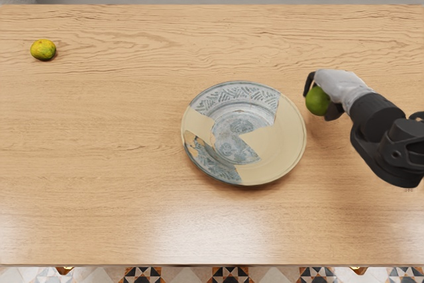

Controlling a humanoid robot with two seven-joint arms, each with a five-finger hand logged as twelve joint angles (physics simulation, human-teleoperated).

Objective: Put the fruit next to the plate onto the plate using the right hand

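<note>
Presently we note the right hand (334, 88) curled around the round green fruit (317, 101), held just off the right rim of the plate (291, 154), so we judge the carry runs left onto it; 1 other fruit (43, 49) sits far left, well apart.

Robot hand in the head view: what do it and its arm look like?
The right robot hand has a smooth pale grey shell with black fingers. Its arm is a thick charcoal cylinder running into a bulkier black jointed block at the picture's edge.
</note>
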